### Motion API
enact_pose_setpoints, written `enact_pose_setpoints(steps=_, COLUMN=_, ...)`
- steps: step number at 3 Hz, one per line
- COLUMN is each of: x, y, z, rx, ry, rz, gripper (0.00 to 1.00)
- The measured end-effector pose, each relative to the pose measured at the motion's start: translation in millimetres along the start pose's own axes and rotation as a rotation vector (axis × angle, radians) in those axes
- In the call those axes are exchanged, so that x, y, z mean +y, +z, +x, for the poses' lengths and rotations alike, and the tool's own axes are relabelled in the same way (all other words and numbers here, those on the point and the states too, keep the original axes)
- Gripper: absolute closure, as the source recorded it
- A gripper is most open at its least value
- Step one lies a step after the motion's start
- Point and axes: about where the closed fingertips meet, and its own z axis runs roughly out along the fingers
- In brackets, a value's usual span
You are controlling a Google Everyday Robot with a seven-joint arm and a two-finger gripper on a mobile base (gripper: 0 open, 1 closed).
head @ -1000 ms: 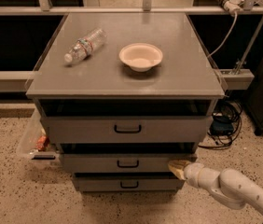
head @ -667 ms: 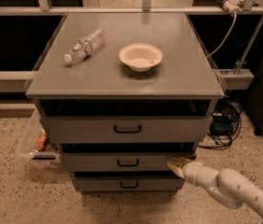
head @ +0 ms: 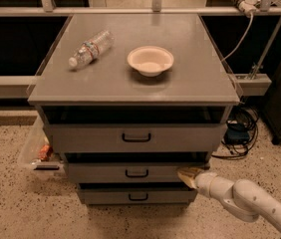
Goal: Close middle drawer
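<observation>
**Grey drawer front met by a closed gripper at its right end**

Grey metal makes up the whole cabinet (head: 130, 86), which carries three drawers stacked one under another. The middle drawer (head: 100, 173) is the second of them, a low wide panel with a small black loop handle at its centre. A dark strip shows above its front, beneath the taller top drawer (head: 135, 137). Its front also reaches wider on both sides than the lowest drawer (head: 105, 195) below it.

The gripper (head: 185, 175) sits at the right end of the middle drawer's front panel, well to the right of the handle. Its tan tip reads as a single pointed wedge with no gap showing, so it is closed and holds nothing. The tip touches the panel near the corner. The white arm (head: 252, 203) runs back from it to the lower right edge of the view, low over the speckled floor (head: 11, 208).

On the cabinet top lie a pale bowl (head: 150, 60), upright near the middle, and a clear water bottle (head: 90, 48) on its side to the bowl's left, apart from it. A clear plastic bin (head: 33, 153) stands on the floor against the cabinet's left side, and dark cables (head: 237, 131) lie to its right.
</observation>
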Motion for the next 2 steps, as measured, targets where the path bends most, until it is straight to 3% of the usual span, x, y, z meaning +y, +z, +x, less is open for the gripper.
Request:
enact_pose_setpoints(steps=1, x=7.9, y=-37.5, z=1.0, rx=0.007, ry=0.026, rz=-0.038, gripper=1.0)
enact_pose_setpoints(steps=2, x=24.1, y=-107.9, z=1.2, rx=0.051, ry=0.054, rz=-0.071, gripper=0.82)
